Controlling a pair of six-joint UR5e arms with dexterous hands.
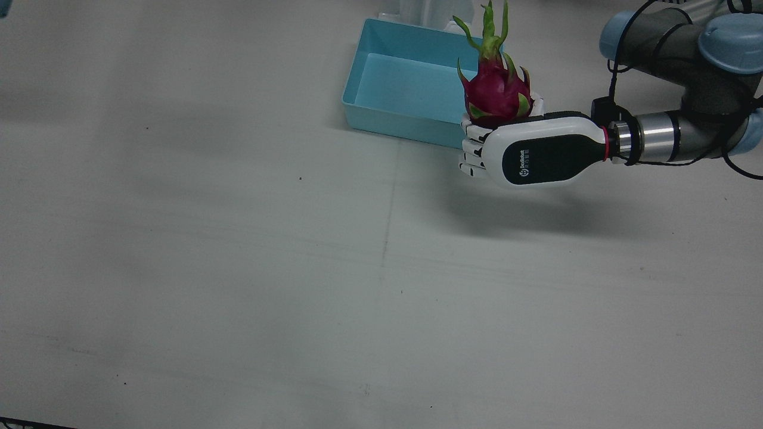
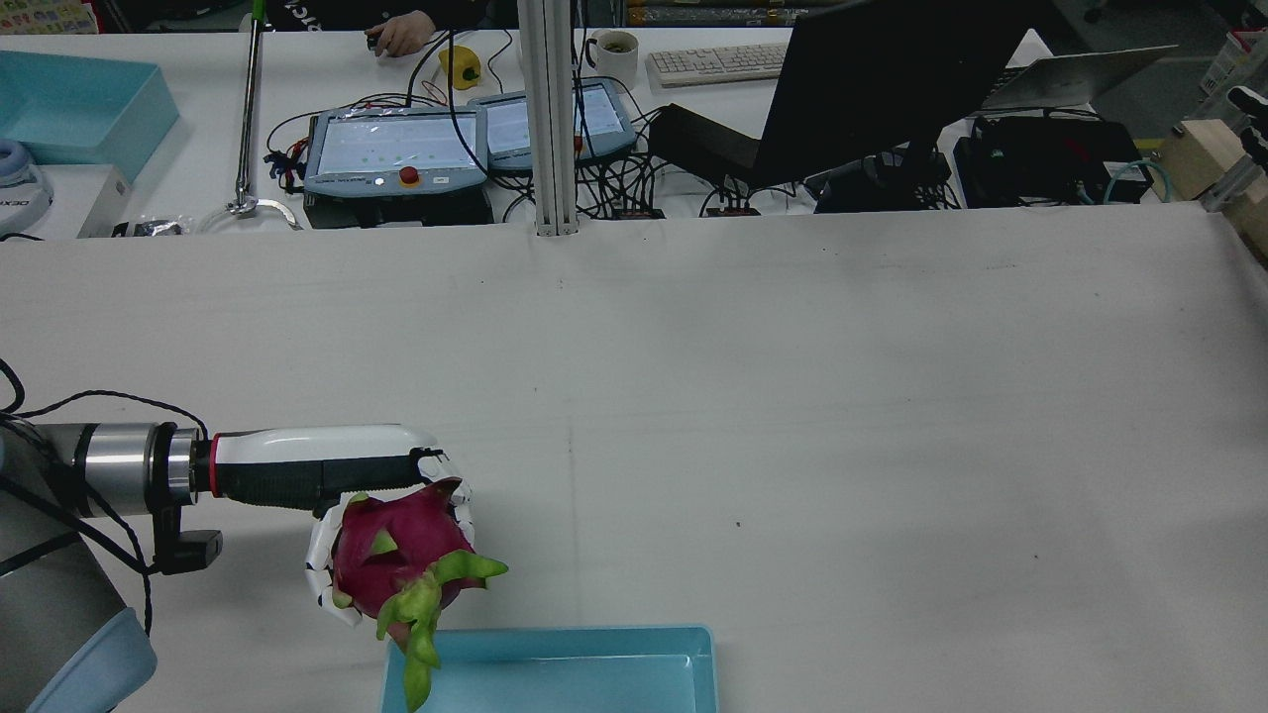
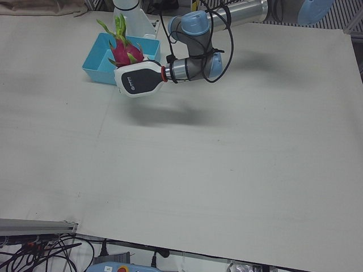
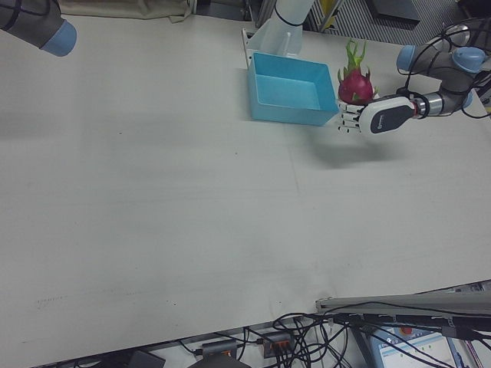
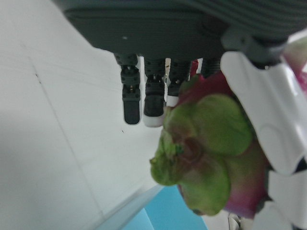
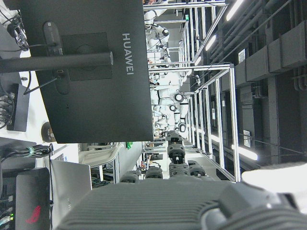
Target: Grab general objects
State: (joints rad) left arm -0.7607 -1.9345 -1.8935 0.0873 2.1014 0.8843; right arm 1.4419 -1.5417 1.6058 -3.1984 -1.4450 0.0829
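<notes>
A magenta dragon fruit (image 1: 498, 89) with green leafy scales sits in my left hand (image 1: 536, 152), whose fingers (image 1: 474, 156) are shut around its lower half. The hand holds it in the air beside the corner of a light blue bin (image 1: 387, 122); a shadow lies on the table below. From behind, the fruit (image 2: 396, 555) hangs under the left hand (image 2: 327, 465) with its leafy tip over the bin's (image 2: 594, 673) corner. The left hand view shows the fruit (image 5: 206, 158) against the palm. My right hand (image 6: 177, 163) shows only in its own view, raised, holding nothing.
The bin (image 4: 291, 92) looks empty and stands before a white pedestal (image 4: 288, 23). The right arm's elbow (image 4: 31, 23) is at the far corner. Beyond the table are two teach pendants (image 2: 396, 149), a black monitor (image 2: 872, 79), a mug (image 2: 616, 54) and a person's hand (image 2: 401, 40).
</notes>
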